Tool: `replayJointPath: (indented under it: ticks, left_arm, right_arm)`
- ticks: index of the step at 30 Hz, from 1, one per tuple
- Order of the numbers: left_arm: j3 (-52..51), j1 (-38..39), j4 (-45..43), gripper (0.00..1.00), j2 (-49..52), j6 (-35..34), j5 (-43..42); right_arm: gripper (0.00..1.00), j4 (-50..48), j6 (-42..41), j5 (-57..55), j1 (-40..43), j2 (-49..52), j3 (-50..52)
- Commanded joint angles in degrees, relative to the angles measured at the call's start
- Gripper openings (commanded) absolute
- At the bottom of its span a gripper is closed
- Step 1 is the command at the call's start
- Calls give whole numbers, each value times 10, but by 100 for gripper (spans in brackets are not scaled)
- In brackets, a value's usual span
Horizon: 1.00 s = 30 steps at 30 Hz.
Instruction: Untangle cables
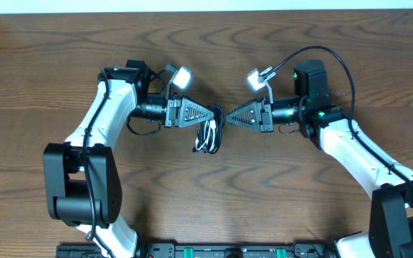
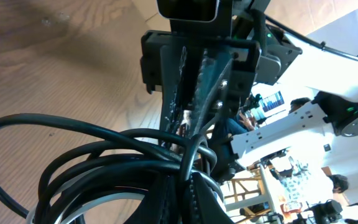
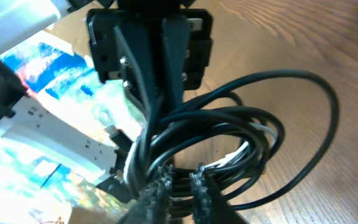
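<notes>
The cables hang as one tangled bundle [image 1: 208, 136] of black and white loops, well above the table between the two arms. My left gripper [image 1: 217, 115] comes in from the left and is shut on the top of the bundle. In the left wrist view the black cable [image 2: 73, 134] loops widely and the white cable [image 2: 102, 200] runs under it by my left gripper [image 2: 188, 180]. My right gripper [image 1: 226, 116] points at it from the right, with a small gap between. In the right wrist view my right gripper [image 3: 179, 180] is empty, with several black strands [image 3: 316, 81] and the white cable [image 3: 244, 149] just beyond.
The wooden table [image 1: 214, 43] lies all round. The thick black wire [image 1: 335, 61] fixed to the right arm arcs over its wrist. A black rail [image 1: 235, 251] runs along the table's near edge.
</notes>
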State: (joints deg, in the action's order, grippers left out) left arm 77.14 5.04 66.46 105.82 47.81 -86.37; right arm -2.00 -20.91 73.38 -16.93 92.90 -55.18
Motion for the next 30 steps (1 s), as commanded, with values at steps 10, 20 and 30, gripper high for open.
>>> replayJointPath:
  ticks: [10,20,30]
  left_arm:
    - [0,1,1,8,-2,-63,-3]
    - [0,5,6,7,-2,-96,-36]
    - [0,14,5,8,-2,-96,-23]
  right_arm:
    - [22,1,32,56,3,0,-2]
    - [22,0,32,14,-12,0,-2]
    - [21,-21,25,7,-19,0,-2]
